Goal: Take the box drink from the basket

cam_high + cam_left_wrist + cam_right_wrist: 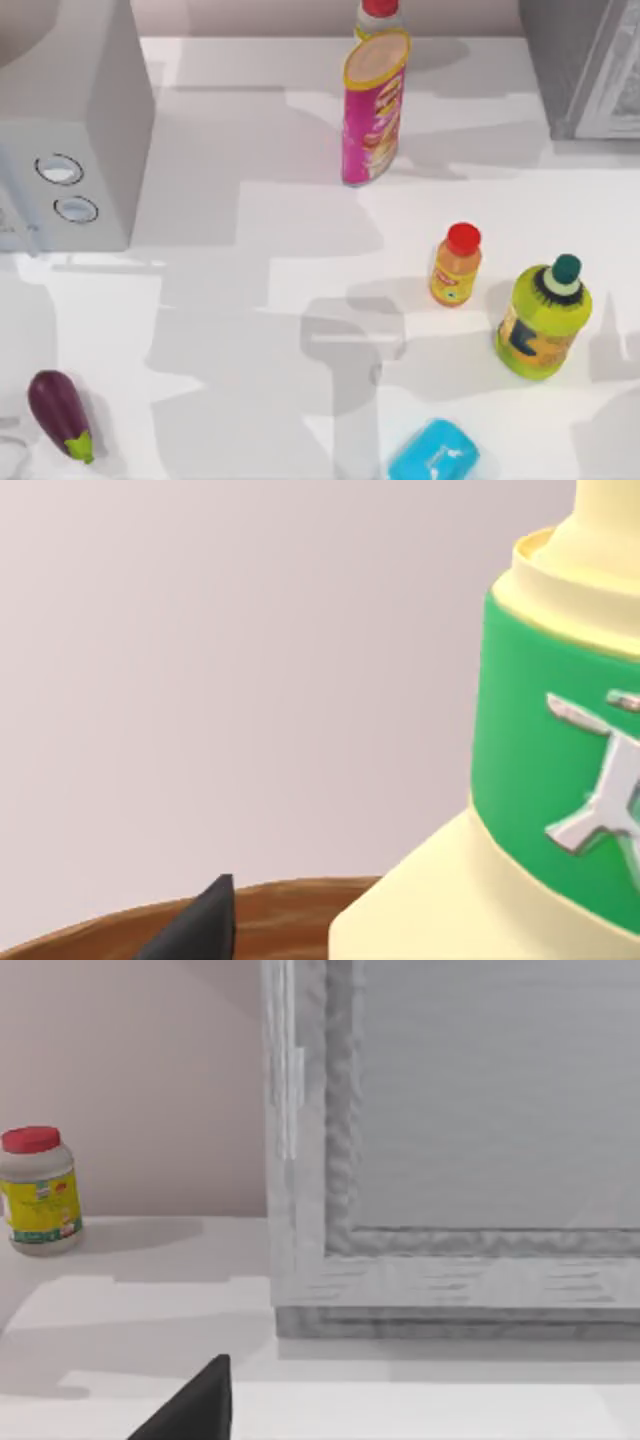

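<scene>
The box drink (520, 780) looms very near in the left wrist view: pale yellow body, a green band with silver print, and a pale neck rising above it. It stands upright inside the basket, whose brown wooden rim (290, 905) curves along beneath it. A dark part of my left gripper (200, 925) pokes in just beside the drink's shoulder, over the rim. Whether it touches the drink cannot be told. A dark part of my right gripper (195, 1405) hangs above the white table, facing a grey framed cabinet (450, 1160).
On the table stand a pink chips can (373, 110), a red-capped jar (380, 12), a small orange bottle (456, 265) and a fat yellow-green bottle (543, 320). A blue pack (434, 455) and an eggplant (60, 412) lie near the front. A grey appliance (70, 130) fills the left.
</scene>
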